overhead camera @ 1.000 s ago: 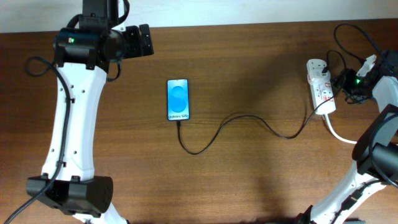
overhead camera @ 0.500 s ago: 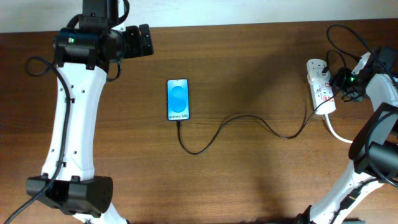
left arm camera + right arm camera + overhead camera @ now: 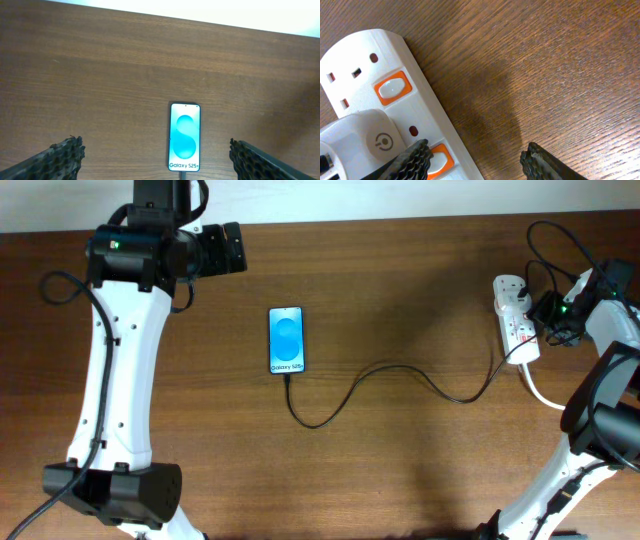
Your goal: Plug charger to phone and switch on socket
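The phone (image 3: 286, 340) lies flat mid-table with its blue screen lit. It also shows in the left wrist view (image 3: 184, 143). The thin black charger cable (image 3: 400, 367) runs from the phone's lower end (image 3: 184, 175) in curves to the white socket strip (image 3: 517, 320) at the right. My left gripper (image 3: 225, 248) is open and empty, high above the table behind the phone (image 3: 160, 165). My right gripper (image 3: 548, 315) is open at the socket's right edge. In the right wrist view (image 3: 475, 162), its left finger rests at an orange switch (image 3: 441, 159) on the socket (image 3: 420, 107).
A white adapter (image 3: 362, 140) sits plugged into the socket. A second orange switch (image 3: 392, 87) lies further along it. The thick white mains cord (image 3: 545, 395) leaves the socket toward the right edge. Black robot cables (image 3: 545, 245) loop behind the socket.
My right gripper has shifted slightly and is still at the socket's edge. The left arm, phone and cable have not moved.
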Motion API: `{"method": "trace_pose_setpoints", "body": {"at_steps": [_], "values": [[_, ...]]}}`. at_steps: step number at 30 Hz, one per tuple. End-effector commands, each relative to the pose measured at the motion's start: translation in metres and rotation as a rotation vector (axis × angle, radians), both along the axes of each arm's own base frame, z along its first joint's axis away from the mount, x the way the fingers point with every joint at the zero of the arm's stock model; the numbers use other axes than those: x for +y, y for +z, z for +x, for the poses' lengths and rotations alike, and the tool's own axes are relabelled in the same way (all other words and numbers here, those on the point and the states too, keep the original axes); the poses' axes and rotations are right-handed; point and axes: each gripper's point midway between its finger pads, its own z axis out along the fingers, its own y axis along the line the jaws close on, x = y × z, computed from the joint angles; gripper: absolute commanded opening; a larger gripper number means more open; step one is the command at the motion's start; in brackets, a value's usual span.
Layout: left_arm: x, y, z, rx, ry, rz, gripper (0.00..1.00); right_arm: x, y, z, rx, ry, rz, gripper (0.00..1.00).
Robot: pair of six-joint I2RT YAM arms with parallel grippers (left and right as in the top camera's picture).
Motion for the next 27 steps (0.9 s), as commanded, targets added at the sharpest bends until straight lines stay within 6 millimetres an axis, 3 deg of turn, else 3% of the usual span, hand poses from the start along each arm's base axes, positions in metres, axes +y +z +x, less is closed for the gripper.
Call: {"method": "trace_pose_setpoints", "body": {"at_steps": [1, 20, 23, 27], "values": [[0.004, 0.007, -0.003, -0.014, 0.013, 0.008, 0.99, 0.022, -0.025, -0.010, 0.065, 0.038, 0.079, 0.63], [0.004, 0.007, -0.003, -0.014, 0.012, 0.008, 0.99, 0.025, -0.030, -0.021, 0.112, 0.032, 0.098, 0.63], [0.004, 0.007, -0.003, -0.014, 0.013, 0.008, 0.99, 0.012, -0.024, -0.020, 0.091, 0.011, 0.089, 0.63], [0.004, 0.007, -0.003, -0.015, 0.013, 0.008, 0.99, -0.023, 0.007, -0.021, 0.054, -0.044, 0.067, 0.64]]}}
